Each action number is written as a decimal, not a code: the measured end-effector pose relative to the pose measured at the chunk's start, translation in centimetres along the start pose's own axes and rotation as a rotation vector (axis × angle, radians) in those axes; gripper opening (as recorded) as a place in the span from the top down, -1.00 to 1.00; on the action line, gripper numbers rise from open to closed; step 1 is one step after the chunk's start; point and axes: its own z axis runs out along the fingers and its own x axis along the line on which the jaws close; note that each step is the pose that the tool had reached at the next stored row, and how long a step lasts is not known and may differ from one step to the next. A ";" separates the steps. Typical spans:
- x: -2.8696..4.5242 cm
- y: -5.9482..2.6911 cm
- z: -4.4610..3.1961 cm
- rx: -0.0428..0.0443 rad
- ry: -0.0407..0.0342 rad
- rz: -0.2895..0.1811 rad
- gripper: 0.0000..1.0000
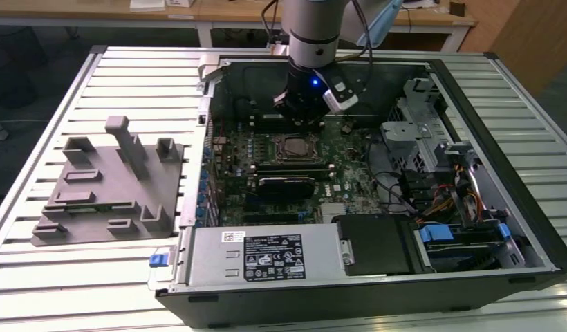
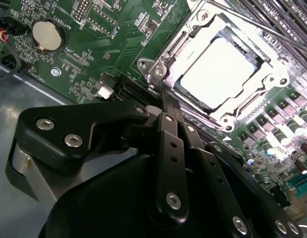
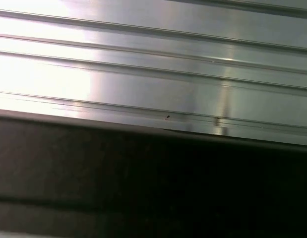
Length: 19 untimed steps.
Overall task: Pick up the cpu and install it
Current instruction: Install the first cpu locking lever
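Inside the open computer case point(image 1: 468, 104), which rests on the slatted surface point(image 1: 62, 277), the cpu point(image 2: 218, 71) is seen seated in the motherboard socket point(image 2: 163, 54). The hand point(image 1: 297, 119) is held just beside the socket; whether it is spread cannot be told.

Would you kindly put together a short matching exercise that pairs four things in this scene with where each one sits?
Things:
1. cpu
2. grey fixture block
3. gripper
4. round coin battery

Places:
A. on the slatted table, outside the computer case at the exterior view's left
B. lying in the metal-framed socket on the green board
C. inside the open case, above the board, just beyond the socket in the exterior view
D. in a round holder on the green board, apart from the socket

Pairs: 1-B, 2-A, 3-C, 4-D
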 end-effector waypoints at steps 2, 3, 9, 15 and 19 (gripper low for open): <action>0.00 -0.01 0.13 0.0063 0.0006 0.000 0.79; 0.00 -0.01 0.17 0.0108 0.0013 0.000 0.79; -0.04 -0.03 0.42 0.0298 0.0035 -0.001 0.79; -0.07 -0.03 0.47 -0.0061 0.0009 0.000 0.79; -0.09 0.00 0.43 -0.0313 -0.0022 0.001 0.79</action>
